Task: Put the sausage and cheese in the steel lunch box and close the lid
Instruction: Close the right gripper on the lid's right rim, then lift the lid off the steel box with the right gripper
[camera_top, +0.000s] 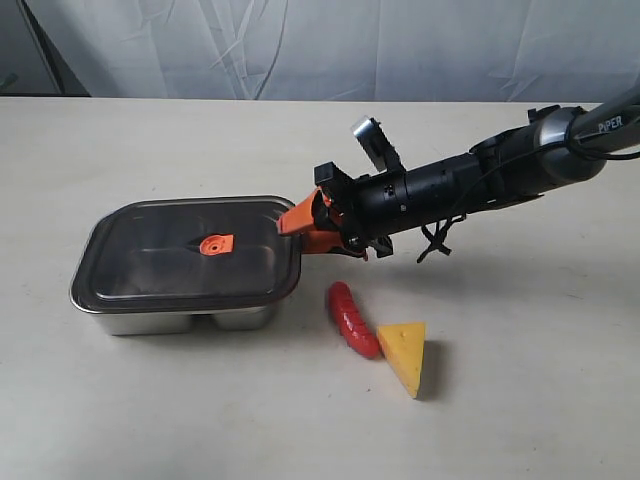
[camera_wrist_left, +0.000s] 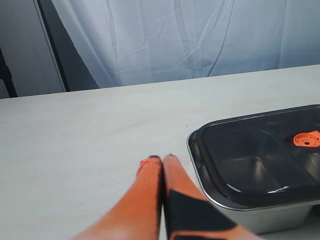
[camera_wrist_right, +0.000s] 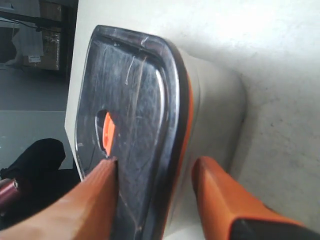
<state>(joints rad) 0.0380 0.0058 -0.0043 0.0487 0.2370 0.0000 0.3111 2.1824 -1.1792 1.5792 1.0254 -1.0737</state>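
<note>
The right gripper (camera_top: 292, 230) sets open jaws astride the lid (camera_top: 170, 250), likely to lift it so sausage (camera_top: 352, 320) and cheese (camera_top: 405, 355) can enter the steel lunch box (camera_top: 160, 320).

The lid (camera_top: 150, 250) covers the steel lunch box (camera_top: 150, 322), barring entry from above. Open worktop (camera_top: 520, 380) surrounds the touching sausage (camera_top: 352, 320) and cheese (camera_top: 405, 352).

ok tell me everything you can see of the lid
The lid is dark, smoky see-through plastic by its look, rectangular with rounded corners, an orange valve at centre and an orange seal under the rim. It sits on the steel lunch box. The right hand straddles one short edge, a finger above, one below; whether it pinches is unclear.
</note>
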